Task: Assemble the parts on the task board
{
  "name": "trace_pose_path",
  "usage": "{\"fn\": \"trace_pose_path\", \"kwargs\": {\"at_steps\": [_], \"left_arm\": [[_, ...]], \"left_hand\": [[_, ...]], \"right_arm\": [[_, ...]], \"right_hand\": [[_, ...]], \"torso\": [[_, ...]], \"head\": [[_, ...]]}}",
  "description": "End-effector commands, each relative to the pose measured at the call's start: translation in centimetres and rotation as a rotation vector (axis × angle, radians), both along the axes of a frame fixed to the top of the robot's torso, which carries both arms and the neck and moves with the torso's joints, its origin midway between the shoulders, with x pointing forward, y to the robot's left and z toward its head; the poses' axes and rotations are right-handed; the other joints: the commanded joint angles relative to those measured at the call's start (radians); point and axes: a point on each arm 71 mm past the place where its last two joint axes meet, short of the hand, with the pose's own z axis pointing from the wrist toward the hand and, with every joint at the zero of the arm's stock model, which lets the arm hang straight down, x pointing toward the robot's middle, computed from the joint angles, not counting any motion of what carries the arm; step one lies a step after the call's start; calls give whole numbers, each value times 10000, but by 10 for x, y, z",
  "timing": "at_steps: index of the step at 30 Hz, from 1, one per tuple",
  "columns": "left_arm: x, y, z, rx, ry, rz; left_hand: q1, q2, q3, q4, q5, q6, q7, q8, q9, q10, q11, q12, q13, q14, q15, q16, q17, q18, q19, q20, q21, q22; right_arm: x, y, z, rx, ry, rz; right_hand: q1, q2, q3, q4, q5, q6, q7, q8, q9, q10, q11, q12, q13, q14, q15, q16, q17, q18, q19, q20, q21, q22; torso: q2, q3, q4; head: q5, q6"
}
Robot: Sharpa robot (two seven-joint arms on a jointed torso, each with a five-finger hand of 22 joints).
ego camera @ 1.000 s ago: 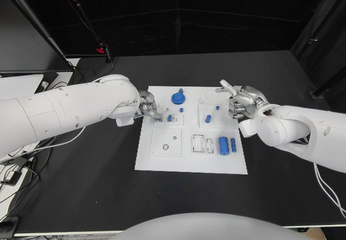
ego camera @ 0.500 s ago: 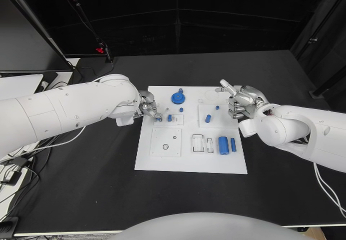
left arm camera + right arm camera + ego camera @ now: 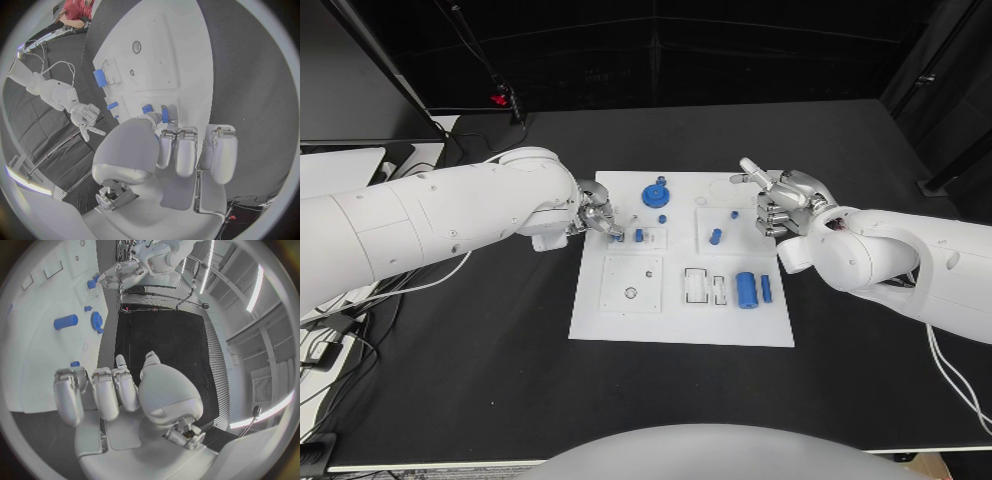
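The white task board (image 3: 682,300) lies mid-table. My left hand (image 3: 597,220) rests at its left edge. Its fingertips (image 3: 167,111) pinch a small blue part (image 3: 619,238) beside a blue peg (image 3: 639,236) standing in the board. My right hand (image 3: 785,205) hovers at the board's right edge, fingers curled in with nothing in them and the thumb stuck out. A blue gear (image 3: 656,193) sits at the board's far end, and a short blue peg (image 3: 715,237) lies near the middle. A thick blue cylinder (image 3: 747,290) and a slim one (image 3: 766,290) lie side by side near the right edge.
A square plate with a round hole (image 3: 632,285) and two narrow slots (image 3: 704,287) occupy the board's near half. Black table (image 3: 473,360) surrounds the board. Cables (image 3: 343,320) trail at the table's left edge.
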Motion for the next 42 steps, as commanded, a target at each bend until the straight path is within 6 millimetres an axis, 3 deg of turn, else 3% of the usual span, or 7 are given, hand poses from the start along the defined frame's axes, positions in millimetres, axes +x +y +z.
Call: {"fn": "trace_pose_path", "kwargs": {"at_steps": [1,14,19,26,30,37,42], "left_arm": [[-6,-1,-12,430,526,-176],[-7,-3,-13,423,556,-238],[-6,-3,-13,461,573,-231],[-4,-2,-12,462,505,-126],[-4,-3,-12,444,495,-137],[-4,-4,-13,432,501,-161],[-4,-3,-13,453,491,-114]], "left_hand": [[-17,80,42,3,-33,-58,-31,-31,-36,1061,58,-14,2624,1009,27,8,2634,-64,1045,37,31,2634],[-31,82,46,0,-43,-70,-30,-35,-38,1061,59,-14,2624,1009,29,8,2634,-64,1045,38,31,2634],[-34,83,49,-2,-45,-74,-30,-36,-38,1061,60,-14,2624,1009,30,8,2634,-64,1045,39,31,2634],[-228,67,21,7,-140,-178,8,-78,-62,1061,89,-14,2624,1009,55,8,2634,-64,1045,58,31,2634],[-803,40,-226,7,-527,-327,78,-211,-189,1061,159,-14,2624,1009,118,8,2634,-64,1045,103,31,2634],[-1765,30,-869,-3,-1754,-349,87,-246,-331,1061,177,-14,2624,1009,158,8,2634,-64,1045,162,31,2634],[-1895,-11,-1080,-11,-2030,-376,81,-232,-367,1061,171,-14,2624,1009,153,8,2634,-58,1025,167,14,2625]], "right_arm": [[0,1,2,67,-103,107],[0,1,2,68,-89,116],[0,2,1,70,-85,122],[0,2,2,76,-82,135],[0,1,2,72,-85,121],[0,1,2,72,-86,117],[-1,1,2,71,-85,112]], "right_hand": [[101,29,26,-2,60,-64,783,40,7,1041,61,25,2632,1022,67,25,2635,-71,1061,57,29,2635],[100,29,19,5,64,-75,788,60,8,1041,65,25,2632,1022,71,25,2635,-71,1061,61,29,2635],[100,29,19,5,64,-75,788,60,8,1041,65,25,2632,1022,71,25,2635,-71,1061,61,29,2635],[100,29,19,5,64,-75,788,60,8,1041,65,25,2632,1022,71,25,2635,-71,1061,61,29,2635],[100,29,19,5,64,-75,788,60,8,1041,65,25,2632,1022,71,25,2635,-71,1061,61,29,2635],[100,34,18,7,65,-77,790,69,9,1041,67,25,2632,1022,72,25,2635,-71,1061,63,29,2635],[100,34,18,7,65,-77,790,69,9,1041,67,25,2632,1022,72,25,2635,-71,1061,63,29,2635]], "torso": [[-1,4,-1],[0,2,2],[5,-1,6],[1,3,-1],[0,5,-1],[4,1,-2],[4,2,-1]], "head": [[-5,-3],[-45,-13],[-161,-21],[-138,-32],[-132,-37],[-136,-38],[-128,-49]]}}
